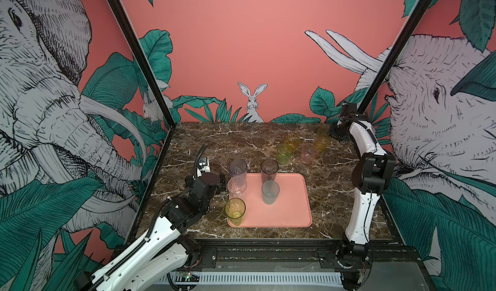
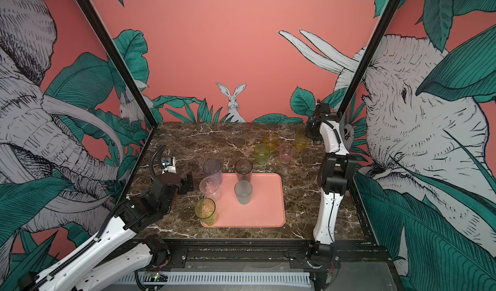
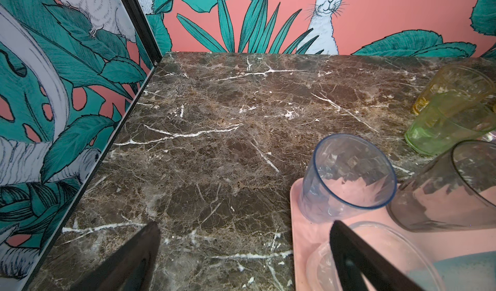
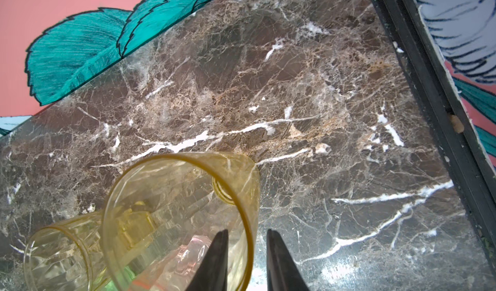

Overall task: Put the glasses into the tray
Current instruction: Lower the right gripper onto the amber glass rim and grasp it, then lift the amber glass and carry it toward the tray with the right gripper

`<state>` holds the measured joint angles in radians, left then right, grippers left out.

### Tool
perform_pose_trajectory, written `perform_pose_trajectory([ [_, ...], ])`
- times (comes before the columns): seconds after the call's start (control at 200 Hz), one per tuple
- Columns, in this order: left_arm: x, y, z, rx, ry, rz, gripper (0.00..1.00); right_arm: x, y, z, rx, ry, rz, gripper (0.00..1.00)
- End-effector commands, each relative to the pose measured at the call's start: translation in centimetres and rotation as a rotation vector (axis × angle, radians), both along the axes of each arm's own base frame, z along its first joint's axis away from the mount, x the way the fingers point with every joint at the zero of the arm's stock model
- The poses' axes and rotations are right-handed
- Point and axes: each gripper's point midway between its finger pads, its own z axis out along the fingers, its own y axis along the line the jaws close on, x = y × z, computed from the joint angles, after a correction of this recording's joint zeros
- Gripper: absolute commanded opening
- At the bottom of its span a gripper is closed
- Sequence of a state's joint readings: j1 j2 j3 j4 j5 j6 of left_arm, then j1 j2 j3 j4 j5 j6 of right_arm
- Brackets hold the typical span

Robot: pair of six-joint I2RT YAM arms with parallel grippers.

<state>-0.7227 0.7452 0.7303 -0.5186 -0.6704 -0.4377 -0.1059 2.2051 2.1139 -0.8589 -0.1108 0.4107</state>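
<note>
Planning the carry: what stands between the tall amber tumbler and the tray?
The pink tumbler, then bare marble table; both top views show it.

Robot test cell (lab-type): printed wall panels (image 1: 241,34) surround the table (image 1: 214,142); two arms (image 1: 359,217) mount at its front rail (image 1: 268,254).

Dark brown marble worktop (image 1: 228,139) with white veins; coral walls (image 1: 241,34) with painted elephants (image 1: 40,88), green leaves (image 1: 155,53), a white rabbit (image 1: 252,99); black corner posts (image 1: 134,53).
</note>
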Motion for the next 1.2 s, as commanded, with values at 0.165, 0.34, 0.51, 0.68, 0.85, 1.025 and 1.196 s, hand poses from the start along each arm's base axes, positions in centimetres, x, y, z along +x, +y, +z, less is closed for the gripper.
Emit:
perform_pose_trajectory([
  [0.165, -0.1, 0.3, -0.2, -0.009, 0.006, 0.016, 0.99, -0.1, 0.0, -0.1, 0.016, 0.002, 0.000, 0.11],
  [0.34, -0.1, 0.2, -0.2, -0.014, 0.006, 0.015, 0.99, -0.4, 0.0, 1.0, 0.012, -0.009, 0.003, 0.04],
  [0.51, -0.1, 0.3, -0.2, -0.012, 0.008, 0.016, 0.99, -0.9, 0.2, 2.9, 0.018, -0.038, 0.007, 0.00],
  [0.68, -0.1, 0.2, -0.2, -0.017, 0.007, 0.012, 0.99, -1.6, 0.6, 5.9, 0.024, -0.094, 0.013, 0.00],
  [0.85, -0.1, 0.1, -0.3, -0.020, 0.010, 0.009, 0.99, -2.7, 1.0, 9.0, 0.022, -0.150, 0.015, 0.00],
  [1.025, -0.1, 0.0, -0.1, -0.023, 0.008, 0.006, 0.99, -4.1, 2.1, 11.9, 0.024, -0.186, 0.045, 0.00],
  [1.196, -0.1, 0.0, 0.0, -0.029, 0.004, 0.005, 0.99, -6.1, 4.0, 14.1, 0.023, -0.203, 0.088, 0.00],
])
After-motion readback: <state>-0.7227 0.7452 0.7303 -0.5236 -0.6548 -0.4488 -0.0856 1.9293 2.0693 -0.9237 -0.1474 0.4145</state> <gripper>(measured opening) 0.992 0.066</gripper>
